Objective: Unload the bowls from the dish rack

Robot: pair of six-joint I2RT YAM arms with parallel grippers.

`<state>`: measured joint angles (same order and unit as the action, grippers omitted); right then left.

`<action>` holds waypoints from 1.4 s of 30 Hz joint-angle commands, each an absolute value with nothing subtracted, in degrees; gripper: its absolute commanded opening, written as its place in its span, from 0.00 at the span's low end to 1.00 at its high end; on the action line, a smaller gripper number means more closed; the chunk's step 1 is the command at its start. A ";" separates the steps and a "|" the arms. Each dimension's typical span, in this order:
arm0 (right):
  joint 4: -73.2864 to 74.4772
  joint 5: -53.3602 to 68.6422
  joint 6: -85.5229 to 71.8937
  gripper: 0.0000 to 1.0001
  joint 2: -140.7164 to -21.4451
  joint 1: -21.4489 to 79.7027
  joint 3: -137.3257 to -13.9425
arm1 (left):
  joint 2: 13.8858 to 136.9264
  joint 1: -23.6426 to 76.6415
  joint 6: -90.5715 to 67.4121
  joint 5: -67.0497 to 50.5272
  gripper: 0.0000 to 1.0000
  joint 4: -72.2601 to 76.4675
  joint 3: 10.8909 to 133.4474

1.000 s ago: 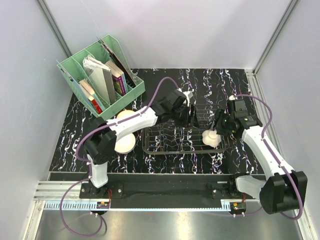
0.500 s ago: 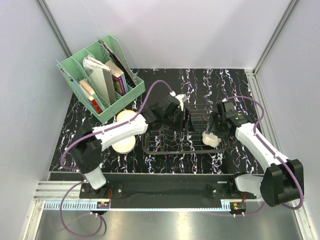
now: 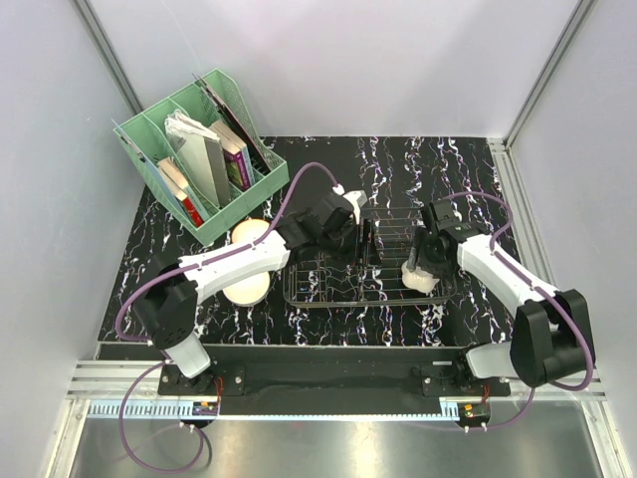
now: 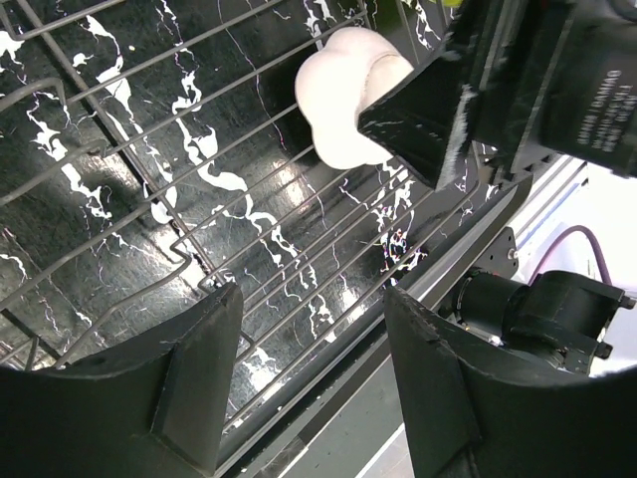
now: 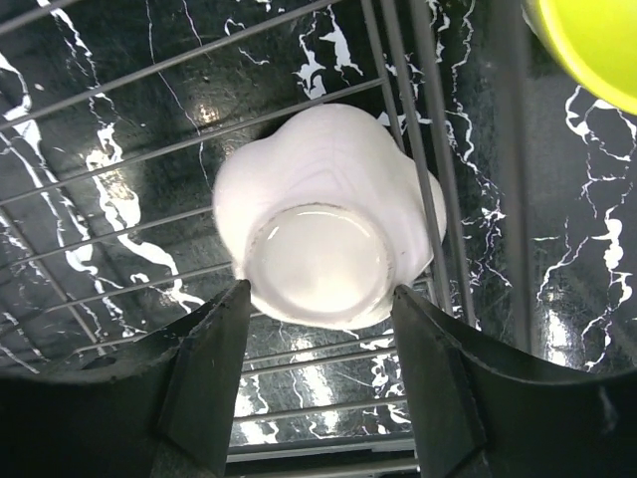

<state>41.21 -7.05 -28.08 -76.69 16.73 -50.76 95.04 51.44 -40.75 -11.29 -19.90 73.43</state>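
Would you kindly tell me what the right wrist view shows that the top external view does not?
Only right wrist: the white bowl's base ring close up, and a yellow-green bowl's edge. Only top external: the green organiser and cream bowls on the table. Both: the white bowl in the dish rack.

Top view, upper left: you have a mint-green file organiser (image 3: 254,199), books (image 3: 234,154) and papers upright in its slots. It stands on the black, white-veined tabletop (image 3: 418,164).
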 commanded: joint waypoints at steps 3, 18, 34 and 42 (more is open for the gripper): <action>38.15 -9.76 -28.56 0.65 -79.28 18.81 -53.17 | 95.10 51.33 -39.82 -10.46 0.62 -17.67 72.42; 36.82 -5.79 -29.97 0.72 -73.75 22.06 -55.63 | 92.64 51.06 -39.02 -7.91 0.63 -18.63 69.61; 42.45 -9.84 -26.63 0.85 -82.09 22.06 -61.52 | 94.13 50.98 -38.06 -7.30 0.63 -21.09 70.49; 42.98 -11.69 -25.93 0.88 -83.76 22.06 -61.79 | 94.13 50.89 -38.14 -7.21 0.62 -21.09 70.40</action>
<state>42.37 -9.15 -26.96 -82.63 21.50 -58.92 95.09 51.16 -39.03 -8.23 -21.45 69.93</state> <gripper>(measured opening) 0.874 0.624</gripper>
